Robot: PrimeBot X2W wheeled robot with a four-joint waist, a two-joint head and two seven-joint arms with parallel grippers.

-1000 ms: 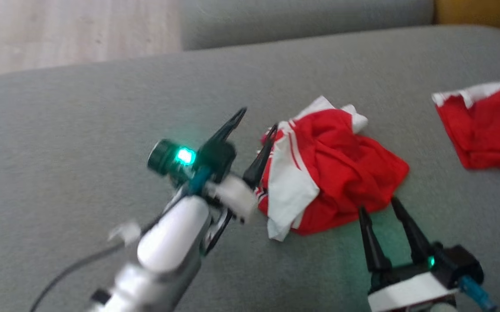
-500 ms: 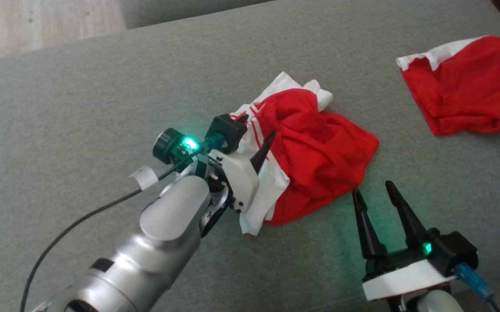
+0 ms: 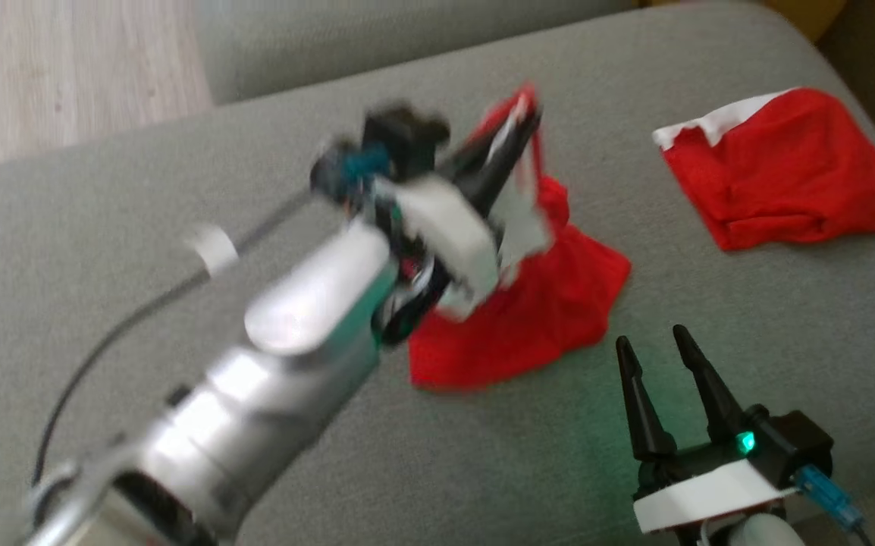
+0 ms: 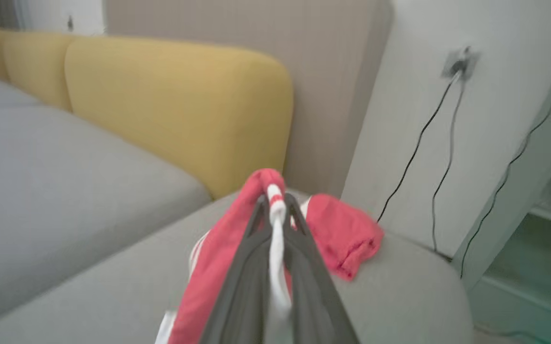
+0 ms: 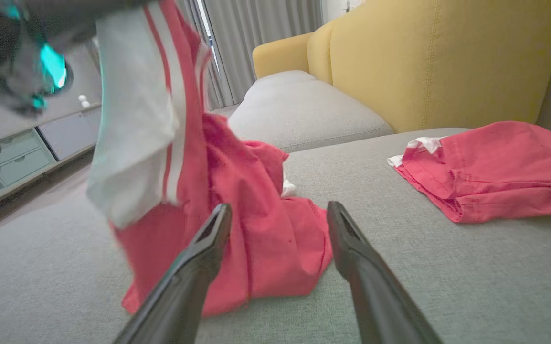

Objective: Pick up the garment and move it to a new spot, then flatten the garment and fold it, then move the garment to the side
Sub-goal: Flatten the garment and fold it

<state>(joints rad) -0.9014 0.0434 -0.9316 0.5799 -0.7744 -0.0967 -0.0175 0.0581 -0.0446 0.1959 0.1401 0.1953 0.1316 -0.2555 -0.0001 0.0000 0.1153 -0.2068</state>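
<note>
The garment (image 3: 551, 326) is thin, limp cloth, matt red with white panels and stripes, heavily creased. The second red piece (image 3: 779, 174), far right, is the same matt fabric with stitched hems. The sofa seat (image 3: 142, 197) is grey woven upholstery, finely rough; its backrest (image 5: 447, 62) is yellow fabric, smoother, with seams. The right hand (image 3: 651, 340) has matt dark fingers, likely plastic, on a smooth white shell. The left forearm (image 3: 286, 318) looks glossy silver, either metal or painted plastic; the blur hides which. The floor (image 3: 66, 68), far left, is pale wood with a dull sheen.
</note>
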